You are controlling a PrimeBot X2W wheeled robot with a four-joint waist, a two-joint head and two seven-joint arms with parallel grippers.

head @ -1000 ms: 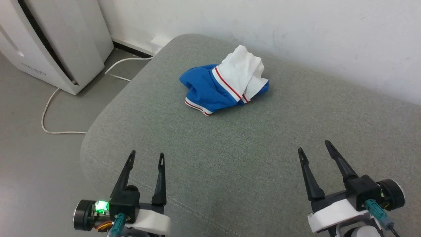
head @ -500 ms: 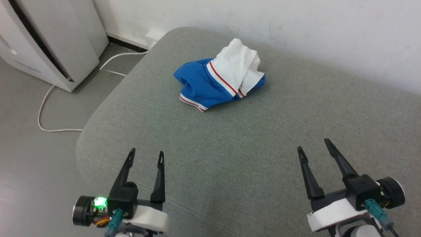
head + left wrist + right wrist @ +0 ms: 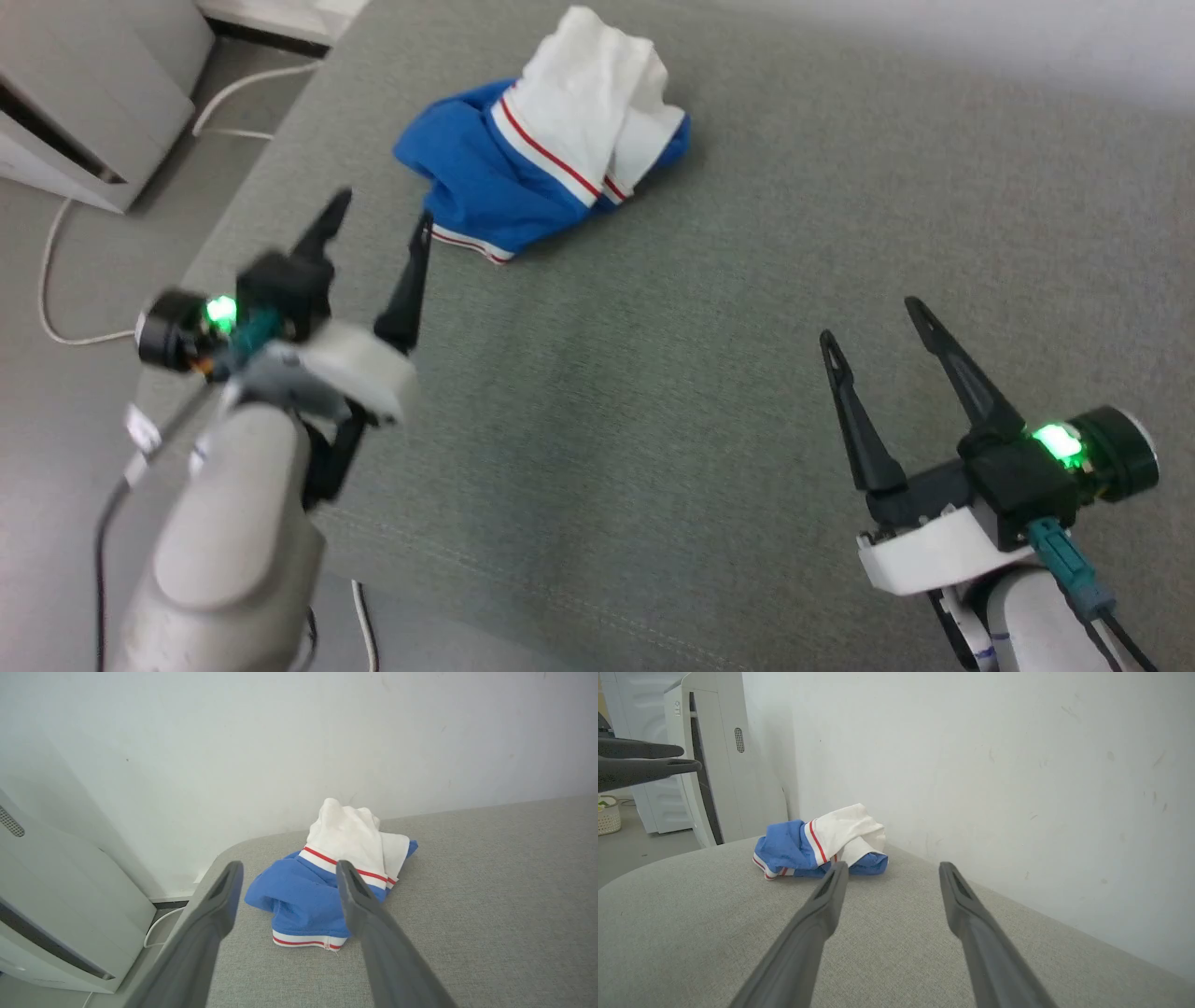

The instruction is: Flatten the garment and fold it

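Here the crumpled royal-blue, white-sleeved jersey garment [image 3: 532,168] lies near the grey fabric cushion's [image 3: 653,392] left edge; the dark-fingered left gripper [image 3: 385,207] and right gripper [image 3: 868,320] gape over bare fabric.

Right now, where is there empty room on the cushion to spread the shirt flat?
The widest bare patch of cushion lies between the garment and the right gripper. More bare room lies right of the garment, along the wall. It's crowded at the left edge, where the left gripper hangs close to the garment.

Pale forearms [image 3: 233,551] carry black tapered fingers [image 3: 406,280], green lights [image 3: 221,309].
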